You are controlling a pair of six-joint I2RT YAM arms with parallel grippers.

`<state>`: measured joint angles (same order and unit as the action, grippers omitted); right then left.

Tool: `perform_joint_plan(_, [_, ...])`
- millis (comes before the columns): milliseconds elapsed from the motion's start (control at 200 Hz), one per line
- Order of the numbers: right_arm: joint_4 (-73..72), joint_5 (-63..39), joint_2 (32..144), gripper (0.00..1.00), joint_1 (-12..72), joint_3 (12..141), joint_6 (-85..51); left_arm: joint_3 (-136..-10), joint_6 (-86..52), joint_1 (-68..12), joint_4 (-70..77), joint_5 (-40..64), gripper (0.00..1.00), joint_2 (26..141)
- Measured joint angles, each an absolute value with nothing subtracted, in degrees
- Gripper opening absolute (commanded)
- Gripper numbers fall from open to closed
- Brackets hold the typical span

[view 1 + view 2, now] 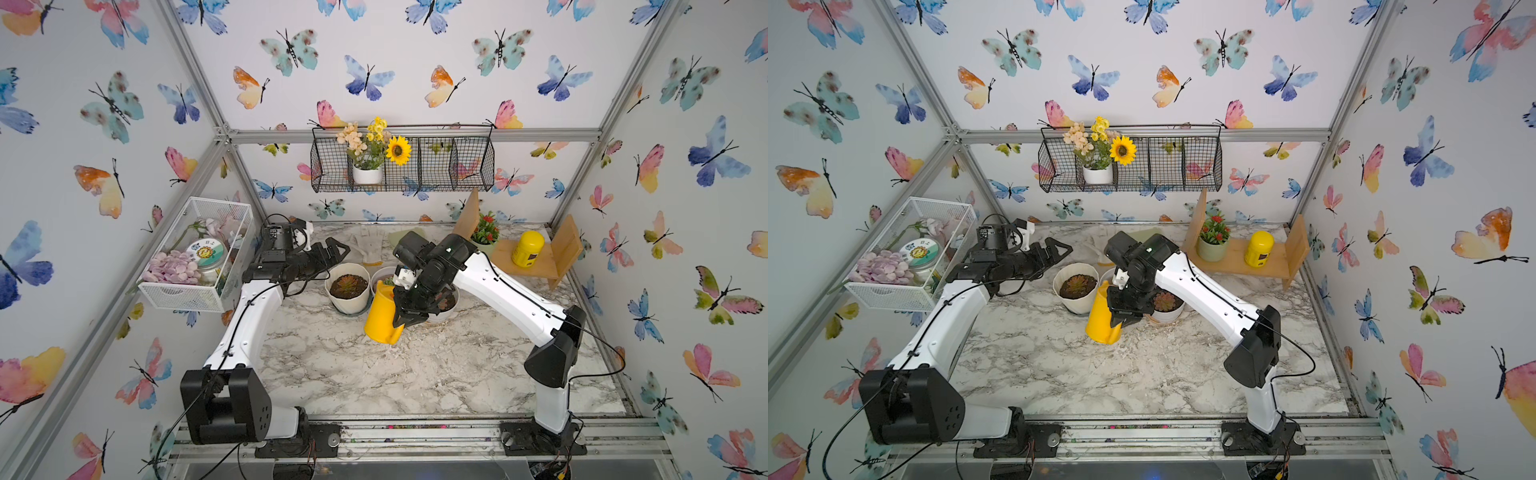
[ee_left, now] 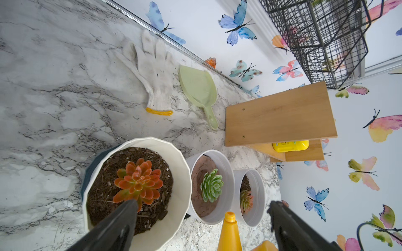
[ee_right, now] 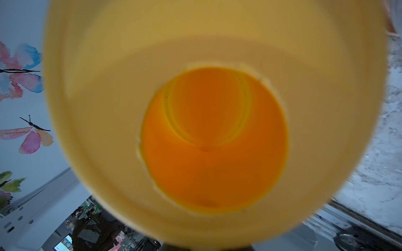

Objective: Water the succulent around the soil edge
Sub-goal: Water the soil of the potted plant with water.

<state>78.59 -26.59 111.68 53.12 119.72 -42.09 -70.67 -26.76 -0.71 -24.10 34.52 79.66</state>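
The orange succulent [image 2: 138,180] sits in dark soil in a cream pot [image 1: 347,305] mid-worktop, toward the back edge. Just beside it, two white pots [image 2: 215,220] hold a green succulent [image 2: 211,185] and a pinkish-green one [image 2: 247,201]. The right gripper [image 1: 409,318] is clamped on the yellow watering can [image 1: 380,316] in front of the pots. The left gripper [image 1: 338,249] hangs near the cream pot, jaws apart. The label on the yellow jar [image 1: 528,248] is unreadable.

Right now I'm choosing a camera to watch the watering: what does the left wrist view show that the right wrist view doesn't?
Only left wrist: the orange succulent, green succulent, glove, scoop, shelf and the can's spout from outside. Only right wrist: the can's inside, filling most of the picture. Both: the can, table and wall.
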Motion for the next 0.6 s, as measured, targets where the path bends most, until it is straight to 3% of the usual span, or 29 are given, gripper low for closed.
perform_joint_plan(601, [78.4, -27.5, 118.4, 0.01, 53.2, 127.2, -45.1, -70.8, -25.9, -0.9, -23.9, 38.1, 0.99, 81.4])
